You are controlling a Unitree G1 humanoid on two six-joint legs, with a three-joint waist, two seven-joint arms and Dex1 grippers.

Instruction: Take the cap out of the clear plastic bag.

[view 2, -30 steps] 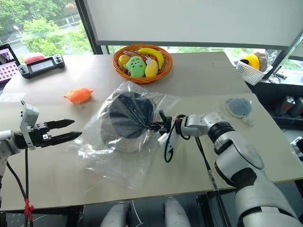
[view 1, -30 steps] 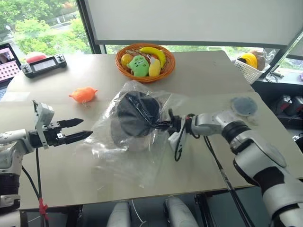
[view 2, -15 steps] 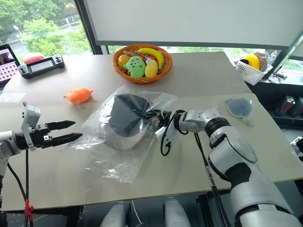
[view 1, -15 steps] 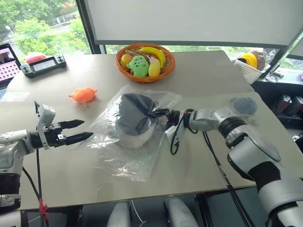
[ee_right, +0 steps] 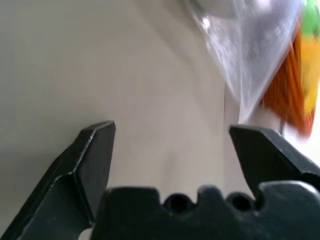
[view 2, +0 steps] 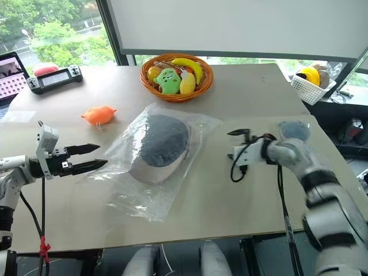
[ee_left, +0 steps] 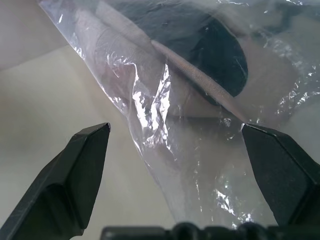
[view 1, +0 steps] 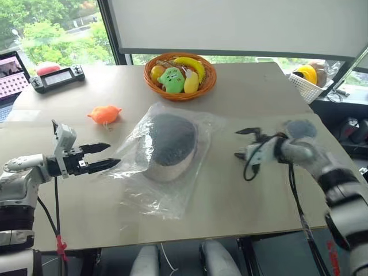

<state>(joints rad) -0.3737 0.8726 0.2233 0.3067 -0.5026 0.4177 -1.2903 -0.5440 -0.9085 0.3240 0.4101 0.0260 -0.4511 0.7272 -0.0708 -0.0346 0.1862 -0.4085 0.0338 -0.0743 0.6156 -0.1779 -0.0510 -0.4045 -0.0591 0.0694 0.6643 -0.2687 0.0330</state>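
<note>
Beige tabletop point(view 1: 241, 201) holds the cap point(view 1: 171, 144) lying inside the clear plastic bag point(view 1: 172, 198) at its middle. Left gripper point(view 1: 106, 156) hovers spread just beside the bag's edge, empty; right gripper point(view 1: 244, 144) is spread wide, well apart from the bag, holding nothing

- The clear plastic bag point(view 1: 164, 155) lies at the centre of the desk point(view 1: 241, 92), with the cap point(view 1: 169, 144) inside it.
- The fruit basket point(view 1: 180, 75) stands at 12 o'clock from the bag, near it but apart.
- The orange plush toy point(view 1: 104, 114) lies at 10 o'clock from the bag.
- The left tool point(view 1: 102, 156) is at 9 o'clock, just beside the bag's edge.
- The right tool point(view 1: 244, 144) is at 3 o'clock, apart from the bag.
- A controller point(view 1: 57, 78) lies at the desk's far left corner.
</note>
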